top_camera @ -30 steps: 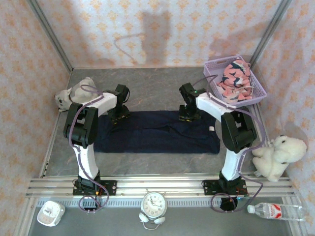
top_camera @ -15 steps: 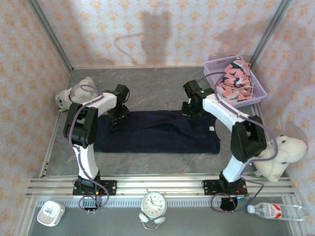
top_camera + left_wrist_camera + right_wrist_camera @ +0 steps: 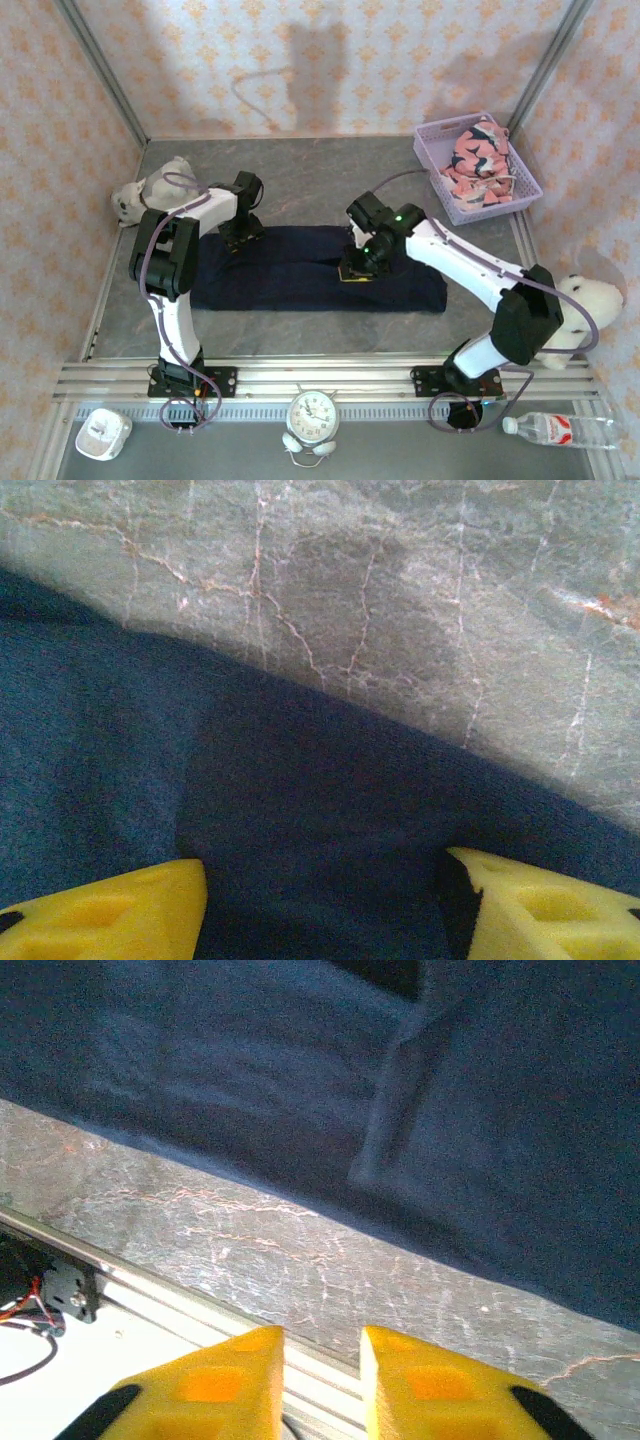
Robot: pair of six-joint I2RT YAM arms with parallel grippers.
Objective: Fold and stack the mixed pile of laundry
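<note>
I judge us early: the navy garment [image 3: 300,272] lies in a long folded band on the surface [image 3: 300,185], the pink one [image 3: 478,160] sits crumpled in the basket [image 3: 437,133], nothing is stacked, my left end effector [image 3: 322,885] is spread over navy cloth, and my right end effector [image 3: 322,1365] is barely parted, empty.

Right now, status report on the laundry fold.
Left pincer open, far edge of navy garment. Right pincer slightly parted, empty, above it. Pink garment in basket.

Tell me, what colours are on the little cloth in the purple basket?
Salmon pink with navy-and-white shapes; the small garment shows best in the top external view.
</note>
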